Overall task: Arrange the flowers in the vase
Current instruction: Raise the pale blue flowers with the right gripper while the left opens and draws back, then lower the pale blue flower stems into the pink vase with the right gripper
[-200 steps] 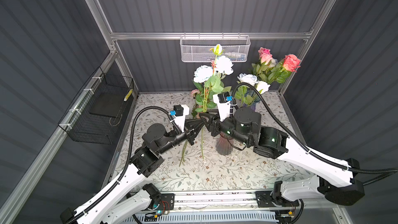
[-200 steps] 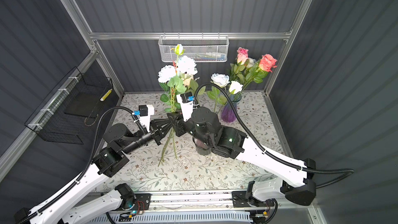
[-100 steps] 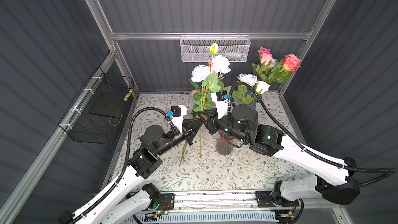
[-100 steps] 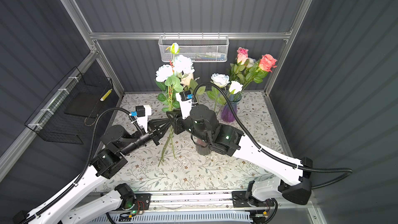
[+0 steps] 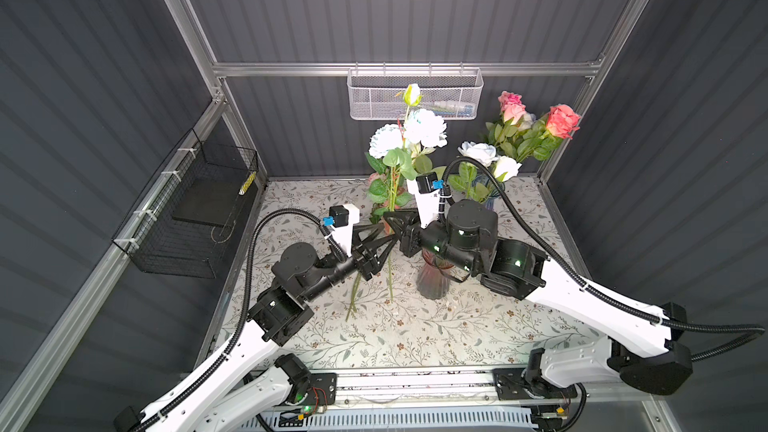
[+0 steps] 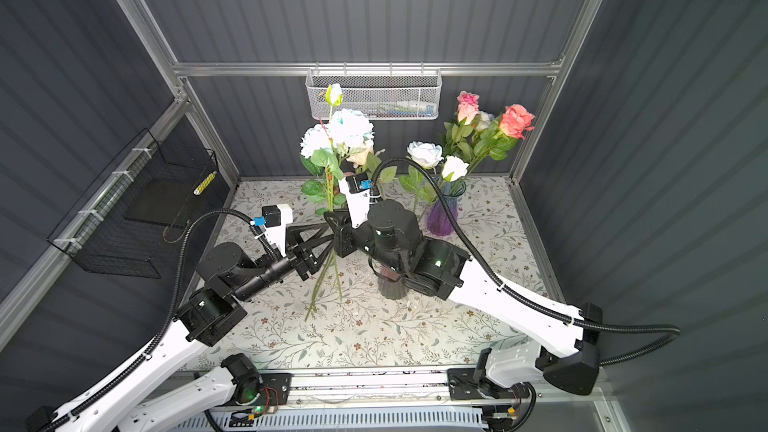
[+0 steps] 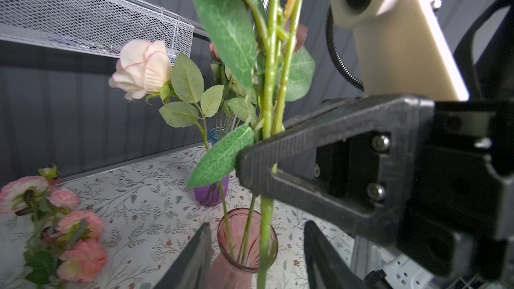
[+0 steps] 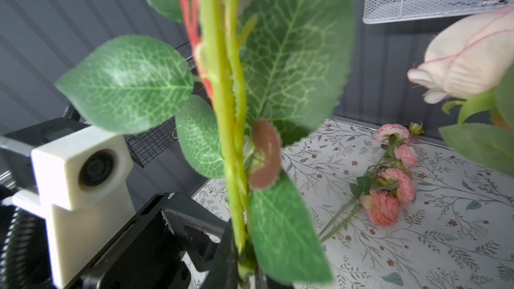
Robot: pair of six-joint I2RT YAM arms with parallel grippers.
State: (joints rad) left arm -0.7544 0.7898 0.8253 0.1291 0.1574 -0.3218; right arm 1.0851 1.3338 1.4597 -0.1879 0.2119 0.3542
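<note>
The right tool point(image 5: 390, 218) pinched the stems of the upright flowers point(image 5: 424, 130) (white and pale blue blooms on top) over the middle of the surface point(image 5: 478, 326), beside the pink vase point(image 5: 432, 282). The left tool point(image 7: 257, 225) stood wide around the same stems.

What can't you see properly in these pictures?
- Pink vase mouth: top views, right arm covers it.
- Mesh basket contents: top views, too small.
- Blooms of the held flowers: wrist views, cut off by the edge.
- Pink sprig on the table: top views, held leaves hide most.
</note>
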